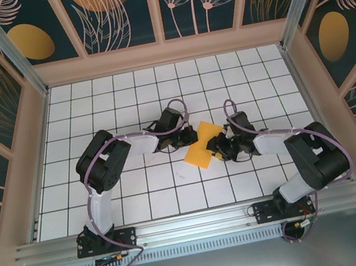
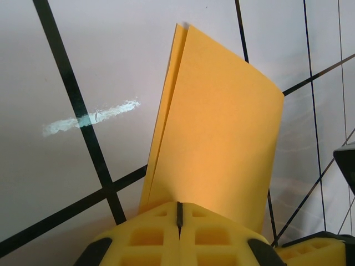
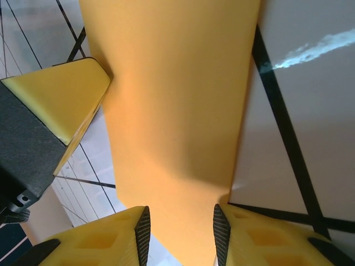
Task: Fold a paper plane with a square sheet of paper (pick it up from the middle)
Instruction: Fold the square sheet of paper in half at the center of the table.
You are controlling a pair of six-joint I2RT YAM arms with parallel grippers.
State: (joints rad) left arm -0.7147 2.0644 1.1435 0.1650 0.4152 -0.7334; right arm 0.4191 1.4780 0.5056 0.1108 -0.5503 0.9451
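We see the square sheet of paper (image 1: 202, 145) near the middle of the white gridded table (image 1: 142, 201), between the 2 grippers. It is folded over on itself, so from above it reads as a slanted orange-yellow oblong rather than a square.

In the left wrist view the paper (image 2: 222, 138) rises away from the camera, and along its left edge we can make out 2 layers lying close together. The left gripper (image 2: 178, 213) has its yellow fingers (image 2: 147, 235) pressed together, with only a thin dark seam between them, and the near edge of the folded sheet is pinched there. From above, the left gripper (image 1: 180, 139) meets the paper at its left side.

The right gripper (image 1: 217, 148) sits at the paper's right side. In its own camera view, the right gripper (image 3: 180, 224) has its fingers (image 3: 138, 233) apart, and the sheet (image 3: 177, 111) runs through the gap between them and past them. We cannot tell whether either pad touches it. One yellow finger of the left gripper (image 3: 61, 100) touches the sheet's left edge in that view.

A pale white scuff mark (image 2: 91, 117) lies across 1 black grid line on the table, just left of the paper.
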